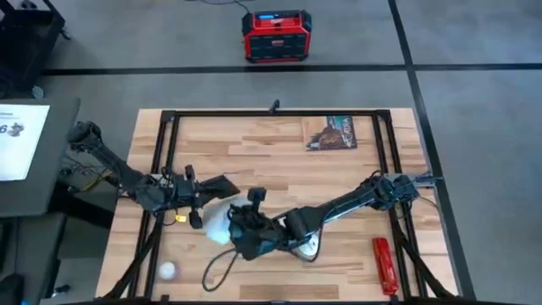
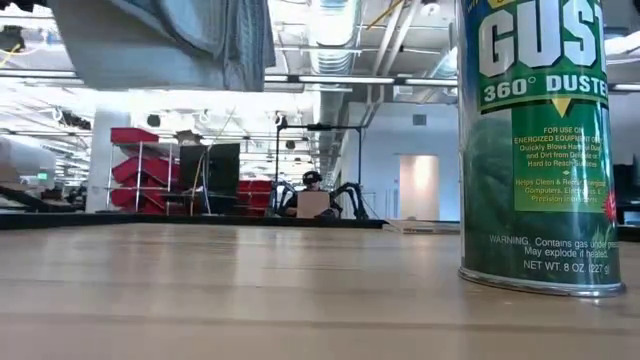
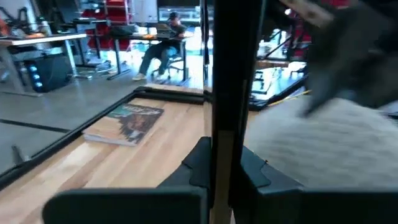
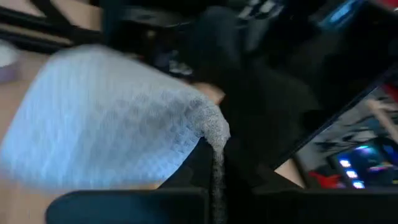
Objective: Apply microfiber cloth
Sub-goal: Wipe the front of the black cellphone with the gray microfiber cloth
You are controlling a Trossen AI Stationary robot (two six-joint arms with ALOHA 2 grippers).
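The soft pale grey-blue microfiber cloth (image 1: 218,222) hangs above the wooden counter (image 1: 271,165) near its front left, pinched at one edge in the closed right claw (image 1: 240,227). The left claw (image 1: 227,185) sits just beyond it, clamped on a thin black phone (image 3: 222,93) held edge-on. Both arms reach in low, converging; the cloth lies between them, nearer the right.
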